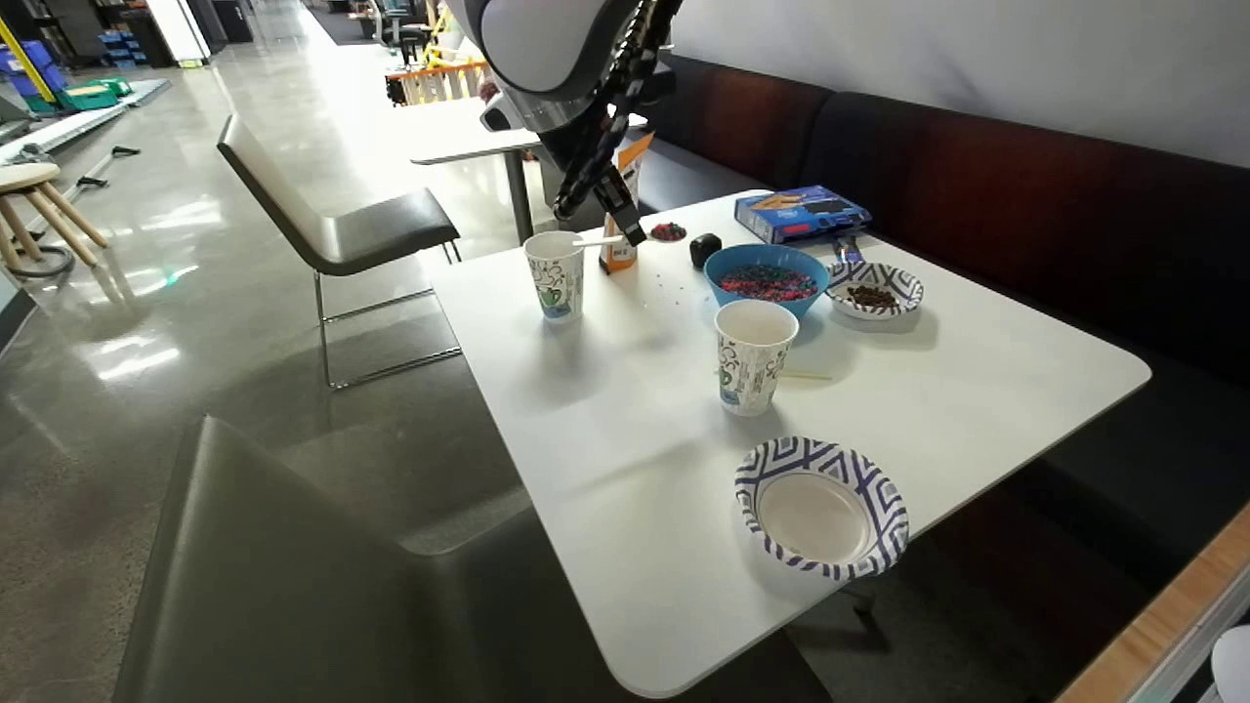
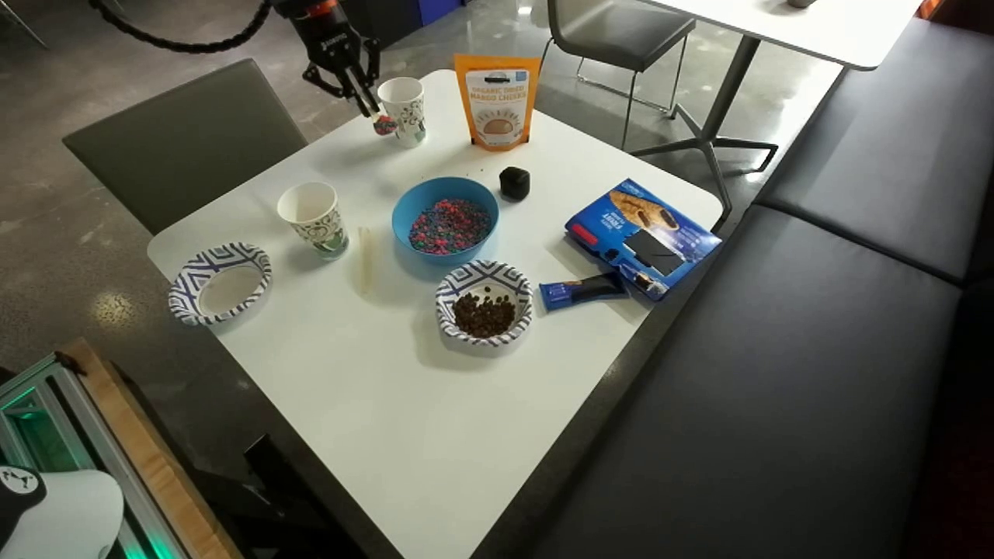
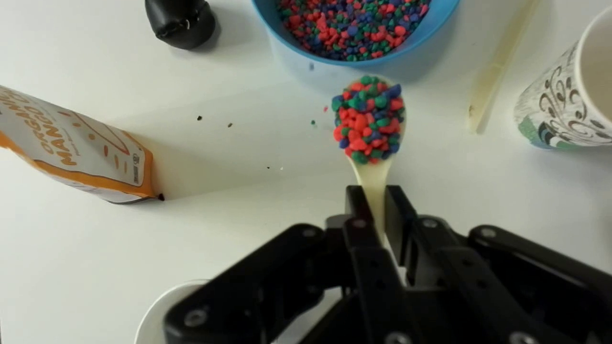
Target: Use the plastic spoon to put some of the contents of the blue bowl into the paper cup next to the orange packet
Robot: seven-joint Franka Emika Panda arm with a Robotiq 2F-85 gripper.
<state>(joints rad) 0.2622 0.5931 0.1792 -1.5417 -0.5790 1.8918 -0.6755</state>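
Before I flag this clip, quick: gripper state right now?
Gripper: closed, holding the spoon, which is heaped with red, green and blue bits.

Cream spoon (image 3: 373, 175), blue bowl (image 2: 444, 189), orange-white packet (image 2: 498, 101), white swirl-patterned cup (image 2: 411, 120)

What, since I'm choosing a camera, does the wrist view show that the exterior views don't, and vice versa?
Only the wrist view resolves separate red, green and blue bits on the plastic spoon. Only the exterior views show the blue box and two patterned bowls. All views share the gripper holding that spoon, the blue bowl, the orange packet and the paper cup beside it, partly hidden in the wrist view.
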